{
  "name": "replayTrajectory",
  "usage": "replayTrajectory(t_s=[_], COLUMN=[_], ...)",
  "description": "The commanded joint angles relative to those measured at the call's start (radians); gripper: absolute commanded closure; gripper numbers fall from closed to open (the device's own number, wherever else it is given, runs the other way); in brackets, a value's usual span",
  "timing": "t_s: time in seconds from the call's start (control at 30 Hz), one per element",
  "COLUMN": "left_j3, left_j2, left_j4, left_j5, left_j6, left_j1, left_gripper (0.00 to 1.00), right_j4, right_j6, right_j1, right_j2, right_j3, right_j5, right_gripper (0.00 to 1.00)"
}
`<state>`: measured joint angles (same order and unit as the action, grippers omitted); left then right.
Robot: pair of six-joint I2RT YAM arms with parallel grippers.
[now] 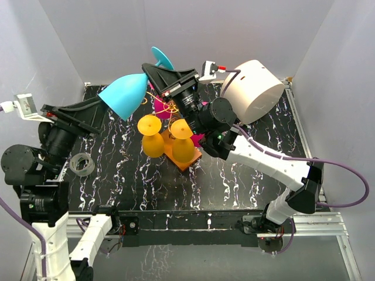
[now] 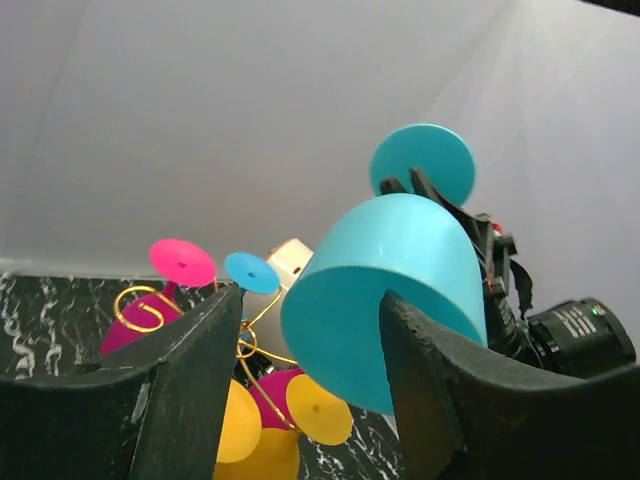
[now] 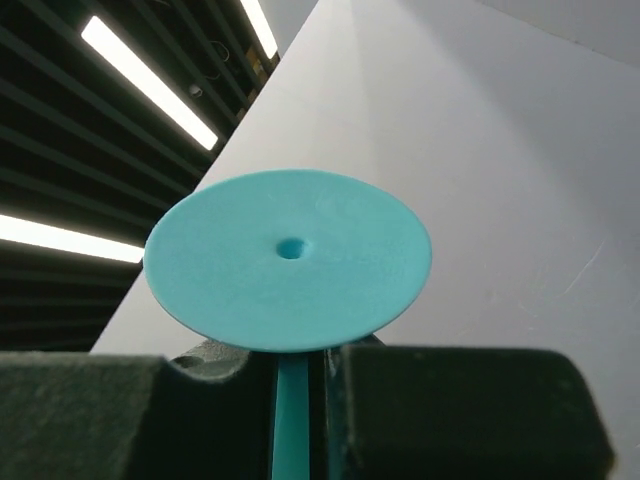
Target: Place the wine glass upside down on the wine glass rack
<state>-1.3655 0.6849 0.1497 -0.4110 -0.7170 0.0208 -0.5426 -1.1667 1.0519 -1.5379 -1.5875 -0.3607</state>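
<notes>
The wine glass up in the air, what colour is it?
Plain turquoise blue all over. The wine glass shows best in the left wrist view.

The left gripper (image 2: 312, 300) has its fingers apart. The right gripper (image 3: 295, 365) is pinched tight on the wine glass (image 3: 290, 260) stem.

No legible text, brand or number anywhere; faint print on the motor housing (image 2: 585, 335) too blurred.
</notes>
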Motion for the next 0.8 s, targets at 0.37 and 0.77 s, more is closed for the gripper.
replayTrajectory(t_s=[0.37, 0.77], left_j3=[-0.299, -0.27], left_j2=[0.043, 0.106], left_j4=[0.514, 0.159], left_j5=[0.132, -0.117], left_j6=[-0.209, -0.426], left_j1=[-0.005, -0.005], left_gripper=[0.36, 0.32], right_j4=[-0.233, -0.164], right_j6=[0.447, 0.559], right_j1=[-0.027, -0.021], right_j2=[0.086, -0.08], right_j3=[0.083, -0.013], right_j5=[0.169, 0.36], right_gripper=[1.0, 1.0])
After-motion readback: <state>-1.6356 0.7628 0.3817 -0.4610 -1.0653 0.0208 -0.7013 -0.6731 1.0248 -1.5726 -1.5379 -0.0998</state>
